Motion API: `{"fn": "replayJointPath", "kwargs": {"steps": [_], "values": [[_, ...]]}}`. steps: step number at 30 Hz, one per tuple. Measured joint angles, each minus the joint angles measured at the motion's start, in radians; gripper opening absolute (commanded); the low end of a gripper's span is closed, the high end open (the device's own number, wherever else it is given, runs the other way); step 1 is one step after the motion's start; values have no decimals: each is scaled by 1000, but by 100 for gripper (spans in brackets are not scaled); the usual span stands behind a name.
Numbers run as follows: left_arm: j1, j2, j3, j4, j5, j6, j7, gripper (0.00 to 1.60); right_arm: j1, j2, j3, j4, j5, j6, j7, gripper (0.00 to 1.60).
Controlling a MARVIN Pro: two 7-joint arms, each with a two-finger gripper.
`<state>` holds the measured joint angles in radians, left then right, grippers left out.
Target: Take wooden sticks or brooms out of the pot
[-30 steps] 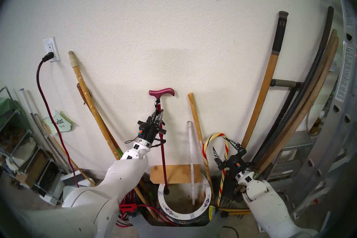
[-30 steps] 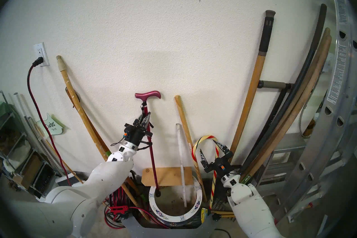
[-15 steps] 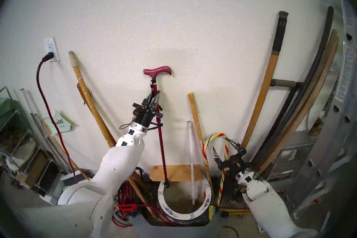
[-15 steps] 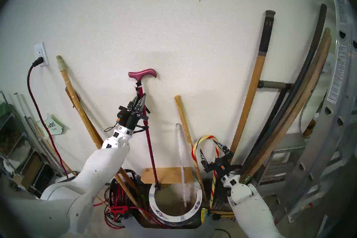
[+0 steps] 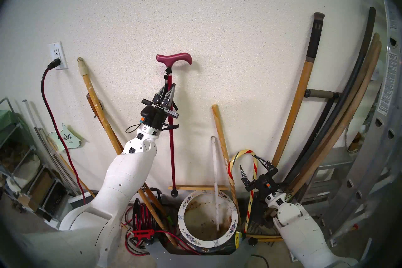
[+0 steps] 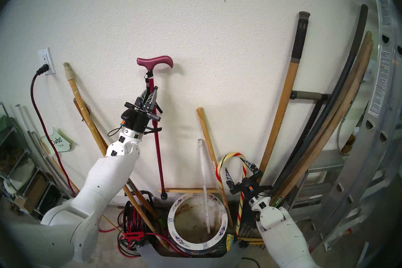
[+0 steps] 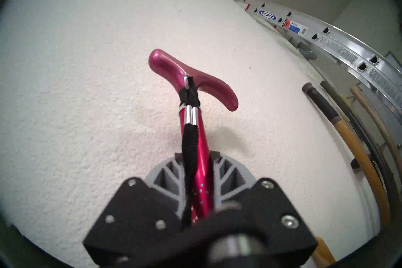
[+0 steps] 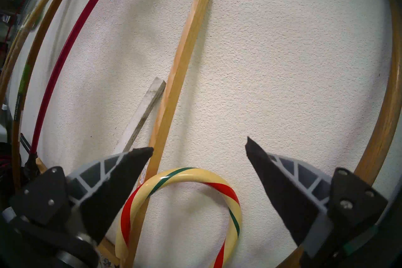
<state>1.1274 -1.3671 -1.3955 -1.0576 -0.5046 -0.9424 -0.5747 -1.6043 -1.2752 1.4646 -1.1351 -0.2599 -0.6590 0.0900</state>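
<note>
The slim magenta T-handled walking cane [image 5: 173, 130] is clamped in the left gripper [image 5: 168, 92], whose jaws are closed tight on the upper shaft, with the black wrist strap [image 7: 190, 152] pinched in alongside. The curved handle stands above the fingertips, close to the textured white wall [image 5: 195, 10]; the black rubber foot hangs far below the gripper, clear of and just beyond the far left rim of the wide round ceramic pot with the flower-painted white rim [image 5: 203, 244].

The cane is judged light, rigid and glossy, so some slipping or swinging under a high grip is likely; a hold nearer mid-shaft would steady it.

The right gripper [image 5: 253, 166] is held wide open with nothing in it; the cream hooked candy-cane stick with red-green stripes [image 8: 182, 195] rises between its fingers, outside the pot. To that gripper's left, the thin flat white slat [image 5: 215, 185] still stands in the pot; thin and probably flexible, it is best gripped across its flat faces.
</note>
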Motion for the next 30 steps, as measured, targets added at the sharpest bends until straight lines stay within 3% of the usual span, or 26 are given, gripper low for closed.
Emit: {"fn": "replayJointPath", "kwargs": {"steps": [18, 30], "values": [[149, 62, -39, -235, -41, 72, -13, 0, 0, 0, 0, 0, 3, 0, 0, 160], [267, 118, -84, -419, -66, 169, 8, 0, 0, 0, 0, 0, 4, -1, 0, 160]]}}
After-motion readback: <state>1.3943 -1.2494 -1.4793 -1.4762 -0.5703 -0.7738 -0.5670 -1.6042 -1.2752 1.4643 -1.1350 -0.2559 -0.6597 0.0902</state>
